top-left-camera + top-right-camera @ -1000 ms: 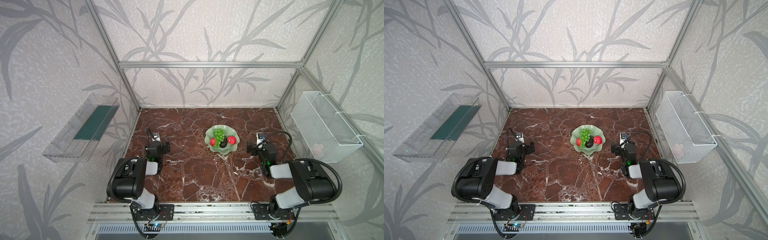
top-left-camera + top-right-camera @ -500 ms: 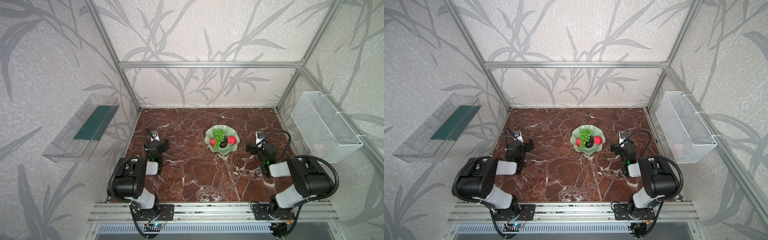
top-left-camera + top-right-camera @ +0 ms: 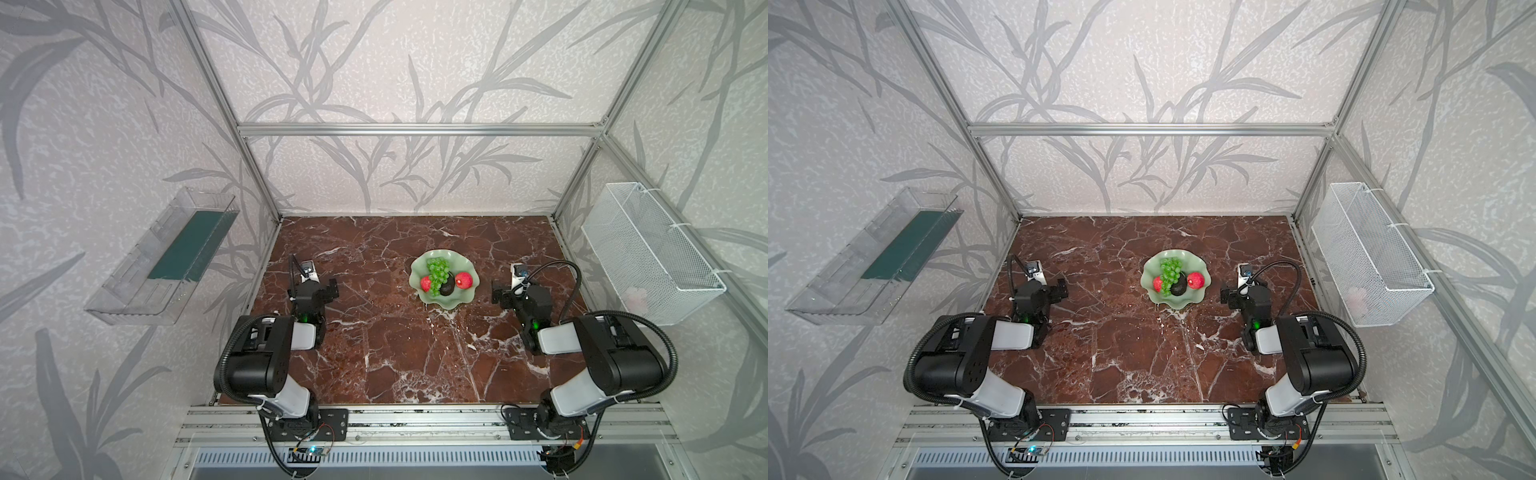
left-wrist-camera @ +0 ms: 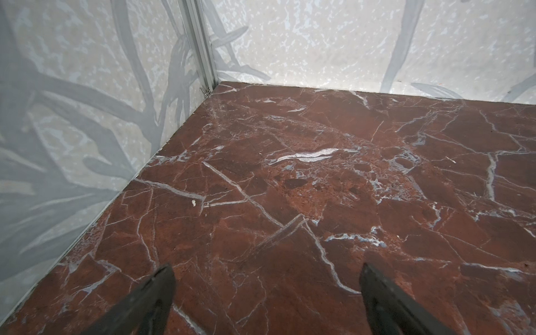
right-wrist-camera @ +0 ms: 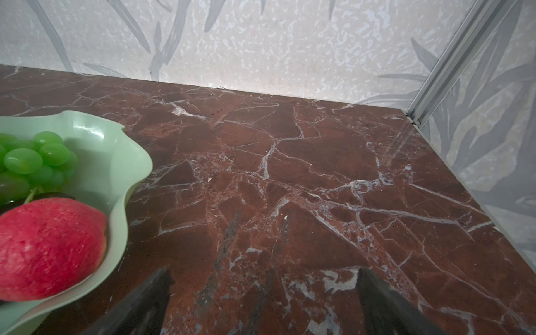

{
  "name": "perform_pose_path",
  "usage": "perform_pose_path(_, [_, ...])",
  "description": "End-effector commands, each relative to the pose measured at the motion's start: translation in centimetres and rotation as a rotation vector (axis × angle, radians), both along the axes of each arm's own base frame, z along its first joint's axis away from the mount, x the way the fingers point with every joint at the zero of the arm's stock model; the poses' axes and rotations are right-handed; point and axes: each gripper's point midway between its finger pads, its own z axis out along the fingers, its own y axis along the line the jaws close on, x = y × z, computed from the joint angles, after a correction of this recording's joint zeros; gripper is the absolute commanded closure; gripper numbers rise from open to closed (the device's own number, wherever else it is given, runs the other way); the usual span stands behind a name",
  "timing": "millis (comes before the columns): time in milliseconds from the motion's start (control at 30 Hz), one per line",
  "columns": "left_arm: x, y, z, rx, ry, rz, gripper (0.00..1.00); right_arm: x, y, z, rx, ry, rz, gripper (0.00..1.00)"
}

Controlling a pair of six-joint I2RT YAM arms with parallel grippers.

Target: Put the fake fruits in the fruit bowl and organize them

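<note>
Left gripper (image 4: 265, 275) and right gripper (image 5: 264, 275) held low, spread wide, empty, fruits (image 3: 438, 272) laid in bowl (image 3: 449, 302) near right fingers (image 5: 145, 301).

the right gripper (image 5: 265, 275) holds its dark fingers (image 5: 150, 298) wide apart over bare red-brown veined marble tabletop (image 5: 319, 174). with its heading as twelve o'clock, the pale green glossy wavy-rimmed bowl (image 5: 121, 174) sits near ten o'clock. in it lies a red apple-like ball (image 5: 49, 246), with bright green grapes (image 5: 32, 159) at its twelve o'clock and a dark avocado (image 5: 55, 195) just showing between them.
</note>
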Motion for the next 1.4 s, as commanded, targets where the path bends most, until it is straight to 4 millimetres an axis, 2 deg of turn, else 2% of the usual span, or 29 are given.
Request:
perform_pose_path(0, [-0.3, -0.5, 0.9, -0.003, -0.063, -0.037, 0.01, -0.1, -0.3, 0.8, -0.005, -0.05, -0.018, 0.01])
perform_pose_path(100, [-1.0, -0.3, 1.2, 0.001, -0.109, -0.028, 0.01, -0.7, -0.9, 1.1, 0.002, -0.084, -0.053, 0.01])
perform_pose_path(233, [-0.3, 1.2, 0.7, -0.002, -0.038, 0.072, 0.01, -0.3, -0.6, 0.9, -0.001, -0.061, -0.038, 0.01])
perform_pose_path(333, [-0.1, 0.9, 0.8, 0.004, -0.044, 0.048, 0.01, 0.5, -0.4, 0.6, -0.004, -0.02, -0.033, 0.01])
perform_pose_path(533, [-0.2, 0.9, 0.8, 0.004, -0.045, 0.051, 0.01, -0.7, -1.2, 1.1, 0.004, -0.082, -0.07, 0.01])
perform_pose_path(700, [-0.2, 1.0, 0.8, 0.004, -0.044, 0.053, 0.01, 0.3, -0.5, 0.7, -0.004, -0.031, -0.035, 0.01])
perform_pose_path(867, [-0.2, 1.0, 0.7, 0.004, -0.042, 0.053, 0.01, -0.5, -1.6, 1.0, 0.006, -0.074, -0.098, 0.01])
perform_pose_path(1000, [-0.2, 1.0, 0.8, 0.005, -0.042, 0.053, 0.01, 0.1, -1.0, 0.8, -0.001, -0.042, -0.066, 0.01])
perform_pose_path(1233, [-0.1, 1.0, 0.8, 0.004, -0.042, 0.053, 0.01, 0.1, -1.0, 0.7, -0.001, -0.039, -0.067, 0.01])
perform_pose_path(1367, [-0.1, 1.0, 0.8, 0.004, -0.042, 0.053, 0.01, -0.8, -2.5, 1.0, 0.012, -0.077, -0.153, 0.01])
